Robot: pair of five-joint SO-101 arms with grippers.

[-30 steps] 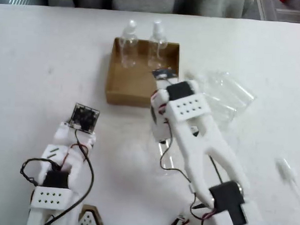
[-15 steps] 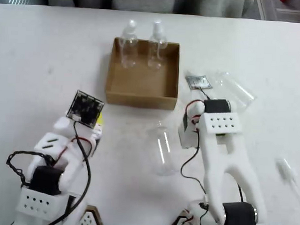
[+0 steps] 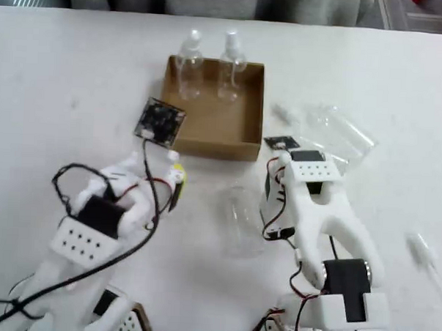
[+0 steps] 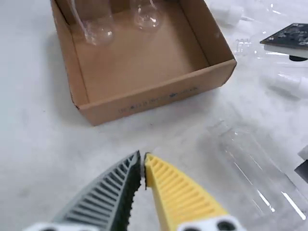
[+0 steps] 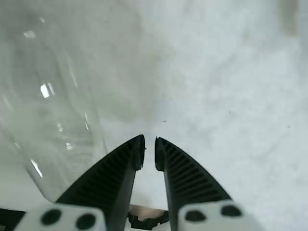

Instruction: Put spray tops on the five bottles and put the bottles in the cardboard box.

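Observation:
The cardboard box [image 3: 208, 121] sits mid-table, and two clear bottles with spray tops [image 3: 190, 69] [image 3: 230, 67] stand at its back wall. One capless clear bottle [image 3: 241, 218] lies on the table in front of the box, between the two arms. My left gripper [image 4: 143, 162] is shut and empty, just short of the box's front wall [image 4: 154, 98], with the lying bottle [image 4: 250, 163] off to its side. My right gripper [image 5: 149, 144] is shut on nothing and points down at the table right beside that bottle [image 5: 53, 120].
More clear capless bottles [image 3: 332, 134] lie in a heap right of the box. A loose spray top [image 3: 423, 251] rests near the table's right edge and another [image 3: 282, 112] by the box's right side. The right arm [image 3: 312, 177] stands between the heap and the lying bottle.
The right arm drew back from the box's front edge, to the right and toward the front, uncovering the lying bottle. The left arm swung forward and right, toward the box's front wall.

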